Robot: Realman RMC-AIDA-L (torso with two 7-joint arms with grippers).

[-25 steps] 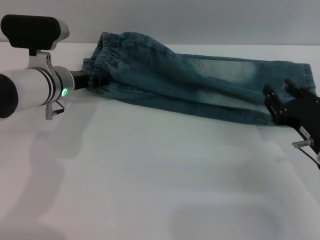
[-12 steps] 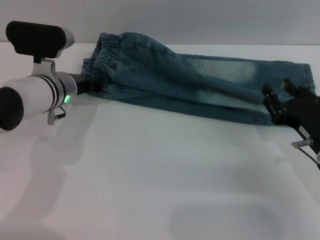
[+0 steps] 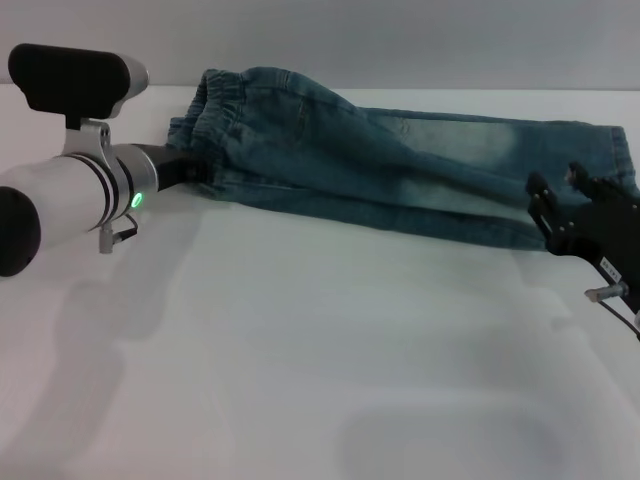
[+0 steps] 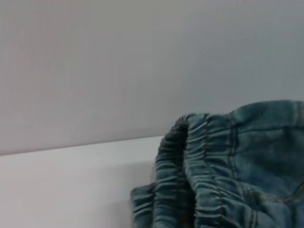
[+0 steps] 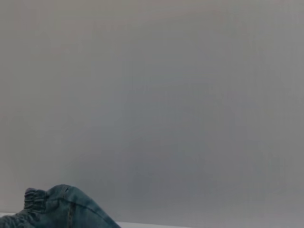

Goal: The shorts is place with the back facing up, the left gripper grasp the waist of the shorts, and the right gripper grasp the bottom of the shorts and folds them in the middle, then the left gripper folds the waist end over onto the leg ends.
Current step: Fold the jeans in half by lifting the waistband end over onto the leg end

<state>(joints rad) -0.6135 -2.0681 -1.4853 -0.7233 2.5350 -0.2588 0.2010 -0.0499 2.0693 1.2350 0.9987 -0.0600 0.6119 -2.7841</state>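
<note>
Since earlier, left tool (image 3: 188, 168) nudged into waist (image 3: 215, 110); we can't tell its grip. Right tool (image 3: 565, 200) spread. Lengthwise fold done, waist-over left.

shorts (image 3: 400, 165) across table (image 3: 300, 360), waist (image 3: 215, 125) left, leg ends (image 3: 610, 160) right

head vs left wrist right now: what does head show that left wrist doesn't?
Only the head view shows both arms: the left gripper at the waist end of the shorts, the right gripper at the leg ends, plus the full folded length lying on the white table.

Only the left wrist view shows the waist close up, its gathered ruffles and stitching against a plain grey wall.

Both show the denim waistband and white tabletop.
</note>
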